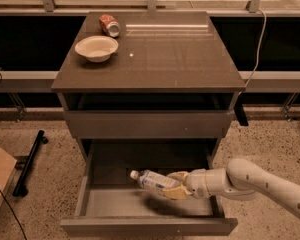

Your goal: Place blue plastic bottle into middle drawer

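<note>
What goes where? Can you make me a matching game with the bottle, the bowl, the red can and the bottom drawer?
Things
1. blue plastic bottle
2. bowl
3. red can
4. middle drawer

Places
A. pulled open at the bottom
B. farthest back on the cabinet top
C. gripped in the robot's hand, over the open drawer
D. white, upright, on the cabinet top just in front of the can

Pairs: 1-C, 2-D, 3-B, 4-A
</note>
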You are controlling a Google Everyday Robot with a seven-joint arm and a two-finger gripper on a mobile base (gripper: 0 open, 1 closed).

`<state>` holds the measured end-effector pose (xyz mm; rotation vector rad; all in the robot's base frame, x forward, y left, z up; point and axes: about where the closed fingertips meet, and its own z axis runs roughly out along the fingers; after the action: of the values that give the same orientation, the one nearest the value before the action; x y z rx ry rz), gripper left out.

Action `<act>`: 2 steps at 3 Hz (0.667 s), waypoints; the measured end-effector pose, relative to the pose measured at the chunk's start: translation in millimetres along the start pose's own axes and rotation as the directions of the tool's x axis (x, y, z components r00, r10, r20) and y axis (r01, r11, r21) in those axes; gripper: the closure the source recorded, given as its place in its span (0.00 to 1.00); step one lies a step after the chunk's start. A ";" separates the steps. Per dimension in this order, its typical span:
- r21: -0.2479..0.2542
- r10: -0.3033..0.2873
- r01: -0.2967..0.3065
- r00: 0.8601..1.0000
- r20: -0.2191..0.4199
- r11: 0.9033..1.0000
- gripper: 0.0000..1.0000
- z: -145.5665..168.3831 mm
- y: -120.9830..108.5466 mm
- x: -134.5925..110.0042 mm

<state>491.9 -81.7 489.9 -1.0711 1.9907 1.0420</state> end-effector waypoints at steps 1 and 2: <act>0.007 0.021 -0.021 1.000 -0.014 1.000 0.81 6.4 -14.2 13.4; 0.014 0.035 -0.035 0.999 -0.033 0.999 0.59 10.5 -25.2 24.2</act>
<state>504.4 -90.3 456.7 -1.0565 2.0472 1.0332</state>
